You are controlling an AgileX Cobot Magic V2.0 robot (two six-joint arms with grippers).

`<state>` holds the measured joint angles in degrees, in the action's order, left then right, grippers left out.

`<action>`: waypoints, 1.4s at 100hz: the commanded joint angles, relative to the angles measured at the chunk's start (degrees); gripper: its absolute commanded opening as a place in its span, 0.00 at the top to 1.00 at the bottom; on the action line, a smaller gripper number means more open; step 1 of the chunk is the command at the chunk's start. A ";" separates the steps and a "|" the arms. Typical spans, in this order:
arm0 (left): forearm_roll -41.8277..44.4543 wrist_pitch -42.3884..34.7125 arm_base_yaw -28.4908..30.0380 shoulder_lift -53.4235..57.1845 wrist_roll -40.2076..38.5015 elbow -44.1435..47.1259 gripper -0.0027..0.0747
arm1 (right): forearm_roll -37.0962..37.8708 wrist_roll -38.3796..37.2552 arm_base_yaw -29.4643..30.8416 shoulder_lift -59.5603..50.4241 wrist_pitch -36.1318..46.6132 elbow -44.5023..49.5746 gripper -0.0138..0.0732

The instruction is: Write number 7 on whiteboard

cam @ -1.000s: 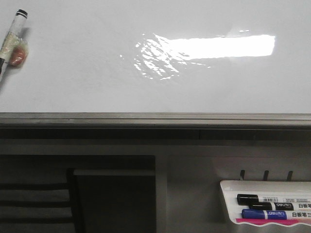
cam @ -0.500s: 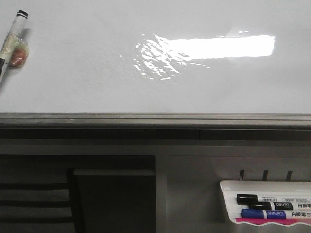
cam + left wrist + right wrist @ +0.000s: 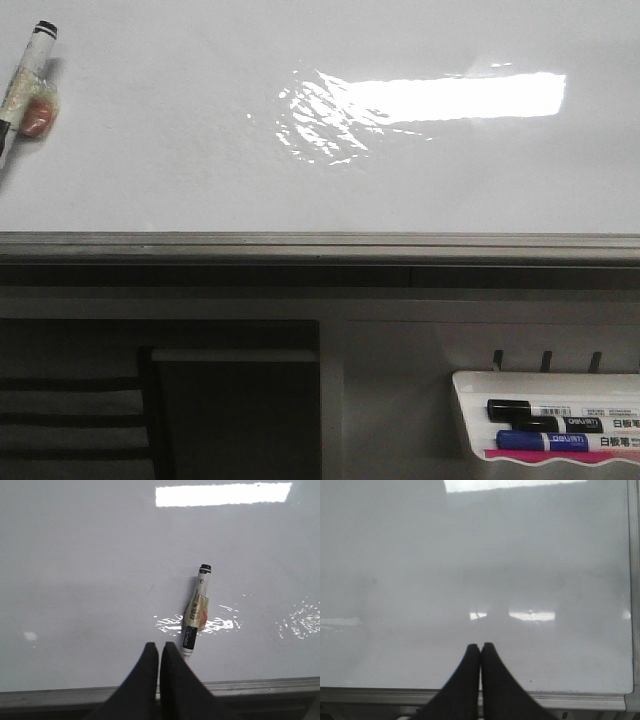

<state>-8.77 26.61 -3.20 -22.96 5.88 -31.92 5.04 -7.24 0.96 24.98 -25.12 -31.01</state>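
Both my hands are pressed together and empty: left hand (image 3: 159, 652) hovers beside the marker (image 3: 196, 612) lying on the whiteboard (image 3: 90, 580), ready to grasp; right hand (image 3: 480, 655) waits idle. No 7 visible.

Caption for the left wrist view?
Shut left gripper above the whiteboard edge, taped marker lying just ahead.
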 commanded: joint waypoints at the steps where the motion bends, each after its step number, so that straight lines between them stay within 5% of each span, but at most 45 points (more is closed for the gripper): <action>1: -0.21 -3.84 -0.32 -0.85 -0.06 -2.03 0.99 | 0.92 0.70 -0.01 0.72 4.23 -2.15 0.92; 31: -0.21 -4.07 -0.21 -0.85 -0.06 -2.03 0.99 | -0.01 0.70 -0.01 0.72 3.49 -2.04 0.92; 39: 0.51 -4.07 -0.21 -0.85 -0.06 -2.03 0.97 | -0.01 0.70 -0.01 0.72 3.37 -2.04 0.84; 46: 1.60 -4.07 -0.21 -0.85 -0.06 -2.03 0.84 | -0.01 0.70 -0.01 0.72 3.47 -2.04 0.69; 60: 2.65 -4.07 -0.21 -0.85 -0.06 -1.46 0.38 | -0.01 0.70 -0.01 0.72 3.58 -2.04 0.33; 70: 2.55 -4.07 -0.21 -0.85 -0.06 -1.46 0.20 | -0.09 0.70 -0.01 0.72 3.58 -2.04 0.24; 140: -4.88 -3.27 -0.21 -6.01 4.00 -1.68 0.19 | -1.43 0.70 -0.01 0.72 3.82 -2.04 0.24</action>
<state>-12.51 26.14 -3.20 -25.45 7.23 -31.82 4.00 -7.15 0.96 24.98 -25.81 -31.01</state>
